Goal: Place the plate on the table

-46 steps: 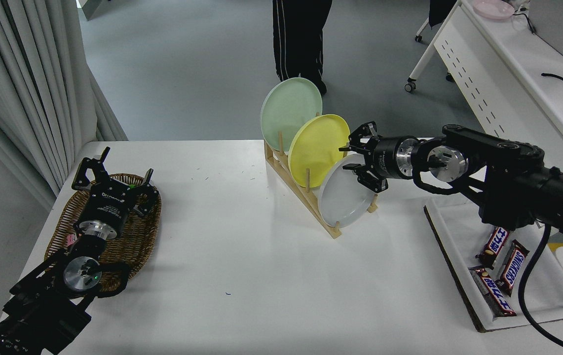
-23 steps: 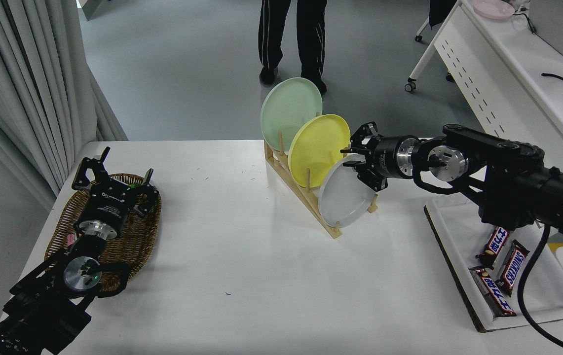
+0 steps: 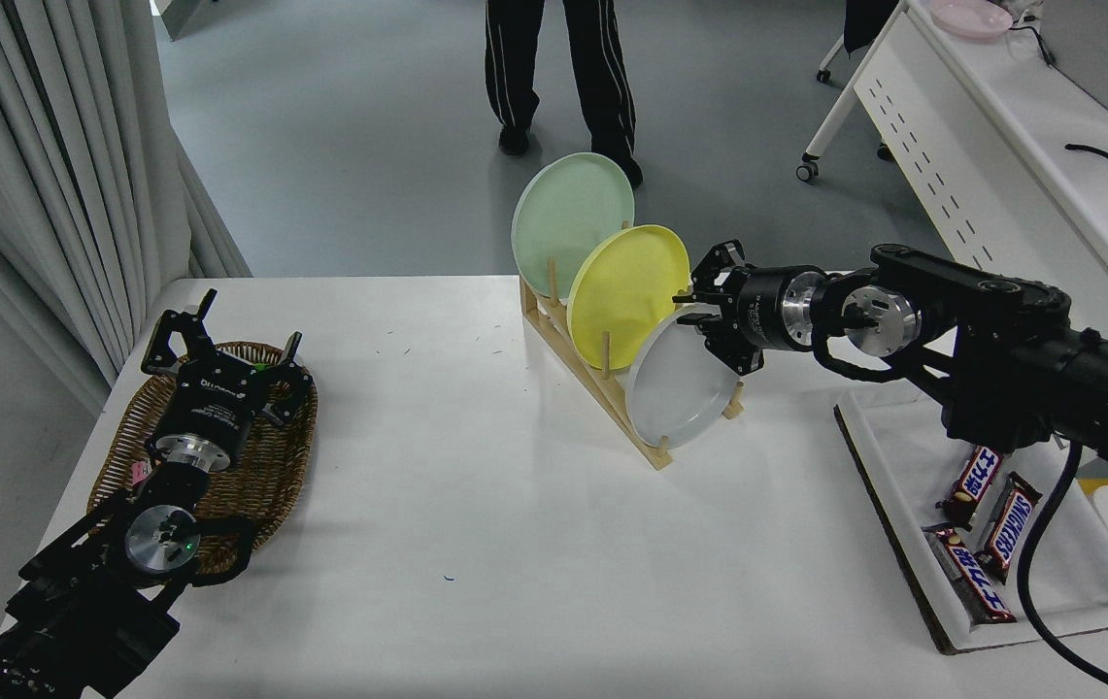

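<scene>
The pale grey-white plate (image 3: 675, 388) stands on edge in the front slot of a wooden rack (image 3: 602, 388) on the white table (image 3: 476, 505). My right gripper (image 3: 692, 313) reaches in from the right at the plate's upper right rim. Its fingers are open, one on each side of the rim, with a narrow gap. My left gripper (image 3: 228, 340) is parked open over a wicker basket (image 3: 272, 456) at the lower left.
A yellow plate (image 3: 623, 291) and a mint-green plate (image 3: 568, 218) stand behind the grey one in the rack. A white tray (image 3: 913, 485) with candy bars (image 3: 986, 529) lies at the right. A person's legs (image 3: 554, 68) are beyond the far edge. A white perforated desk (image 3: 1000, 126) is at the top right.
My right gripper's fingers have drawn closer together around the plate's rim. The plate has not moved. The person behind has stepped to the left.
</scene>
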Controlling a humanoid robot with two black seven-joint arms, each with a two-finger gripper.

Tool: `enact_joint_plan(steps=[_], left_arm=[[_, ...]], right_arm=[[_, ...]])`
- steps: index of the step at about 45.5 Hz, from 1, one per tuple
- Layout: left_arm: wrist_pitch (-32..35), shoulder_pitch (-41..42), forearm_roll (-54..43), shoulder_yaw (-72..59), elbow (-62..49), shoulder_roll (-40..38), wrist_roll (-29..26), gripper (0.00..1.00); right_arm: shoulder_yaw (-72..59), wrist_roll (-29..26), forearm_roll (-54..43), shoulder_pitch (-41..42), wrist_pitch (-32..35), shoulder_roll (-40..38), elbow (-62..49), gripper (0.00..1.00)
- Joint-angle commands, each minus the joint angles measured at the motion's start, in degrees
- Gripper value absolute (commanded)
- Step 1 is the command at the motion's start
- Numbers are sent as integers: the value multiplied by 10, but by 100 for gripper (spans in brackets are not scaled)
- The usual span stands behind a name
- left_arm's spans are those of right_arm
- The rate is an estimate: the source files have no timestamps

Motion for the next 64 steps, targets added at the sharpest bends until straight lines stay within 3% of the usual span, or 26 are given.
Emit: enact_joint_plan(steps=[1,44,64], left_arm=[[0,0,0,1,-1,0,0,100],[-1,0,0,1,0,0,1,100],[0,0,0,1,0,0,1,100]], right_arm=[[1,0,0,0,-3,1,-4,19],[9,-10,0,1,-2,1,-4,0],[24,-41,2,32,4,-23,7,0]])
